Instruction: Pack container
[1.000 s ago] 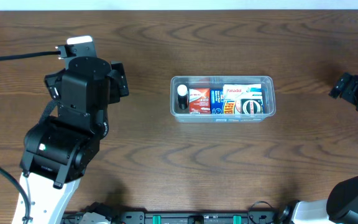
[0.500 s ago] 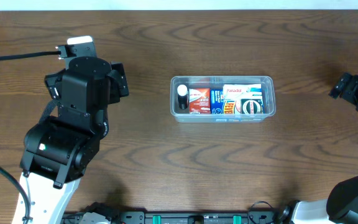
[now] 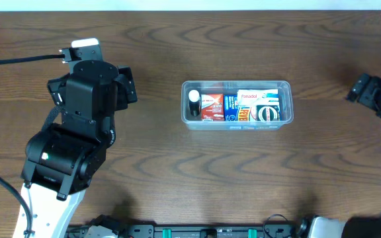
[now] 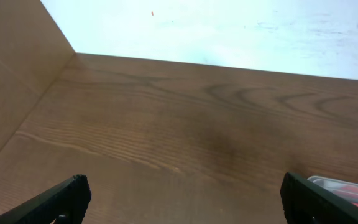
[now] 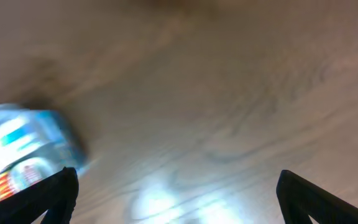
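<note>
The container (image 3: 236,123), a clear rectangular tub with rounded corners, sits at the middle of the wooden table. It holds several small boxes, red, blue and white, and a dark bottle with a white cap at its left end. A corner of the container shows at the lower right of the left wrist view (image 4: 347,188) and, blurred, at the left of the right wrist view (image 5: 23,146). My left gripper (image 4: 182,199) is open and empty, well left of the container. My right gripper (image 5: 176,196) is open and empty, far right of it, near the table's right edge (image 3: 369,92).
The left arm's black body (image 3: 78,125) fills the left side of the table. A white wall and a brown side panel (image 4: 11,74) border the table's far left corner. Bare wood surrounds the container.
The right arm has shifted slightly at the table's right edge and its wrist view is motion-blurred. The left arm and the container have not moved.
</note>
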Robot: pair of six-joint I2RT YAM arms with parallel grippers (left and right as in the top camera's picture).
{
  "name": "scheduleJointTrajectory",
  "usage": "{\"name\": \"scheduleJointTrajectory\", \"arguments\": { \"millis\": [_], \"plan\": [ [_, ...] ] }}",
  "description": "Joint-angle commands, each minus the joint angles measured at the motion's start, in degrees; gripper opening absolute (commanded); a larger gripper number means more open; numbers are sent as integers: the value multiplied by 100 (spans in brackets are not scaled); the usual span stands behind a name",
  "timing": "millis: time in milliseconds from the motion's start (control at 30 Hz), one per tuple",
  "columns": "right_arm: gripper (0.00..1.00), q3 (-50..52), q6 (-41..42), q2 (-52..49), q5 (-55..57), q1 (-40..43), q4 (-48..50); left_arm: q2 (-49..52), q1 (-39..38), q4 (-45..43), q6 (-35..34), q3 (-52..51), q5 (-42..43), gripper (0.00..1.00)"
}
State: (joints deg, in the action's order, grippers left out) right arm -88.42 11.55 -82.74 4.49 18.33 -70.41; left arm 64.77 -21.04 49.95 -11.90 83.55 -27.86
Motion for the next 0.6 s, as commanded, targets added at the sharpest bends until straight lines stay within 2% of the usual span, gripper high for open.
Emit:
{"name": "scheduleJointTrajectory", "arguments": {
  "millis": [0,300,567],
  "plan": [
    [99,-63,63,809,0,-710,-7,28,35,17,72,81,-114,98],
    [99,-63,59,2715,24,-2583,70,28,35,17,72,81,-116,98],
    [99,118,85,4419,-304,-2697,79,28,35,17,72,81,-114,98]
  ]
}}
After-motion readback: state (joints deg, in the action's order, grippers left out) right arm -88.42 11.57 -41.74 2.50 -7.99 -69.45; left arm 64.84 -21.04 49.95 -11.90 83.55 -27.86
